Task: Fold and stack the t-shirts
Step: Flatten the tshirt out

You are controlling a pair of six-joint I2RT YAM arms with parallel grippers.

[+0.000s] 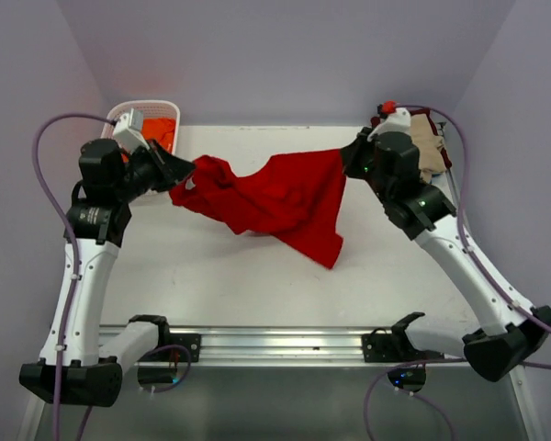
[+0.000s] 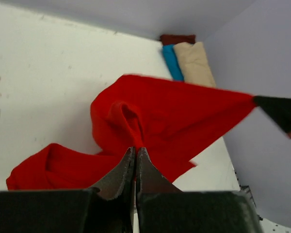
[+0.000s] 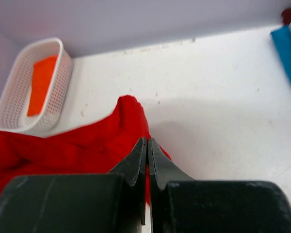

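Cloth of the red t-shirt hangs stretched from side to side over the far half of the bench, with a loose corner drooping toward the bench's middle. The left gripper is pinched tight on one end of it near the far left corner, just beside the white basket that holds the orange t-shirt, and the right gripper is clamped on the other end near the far right corner. In that corner the beige t-shirt, the blue t-shirt and the maroon t-shirt lie folded close together.
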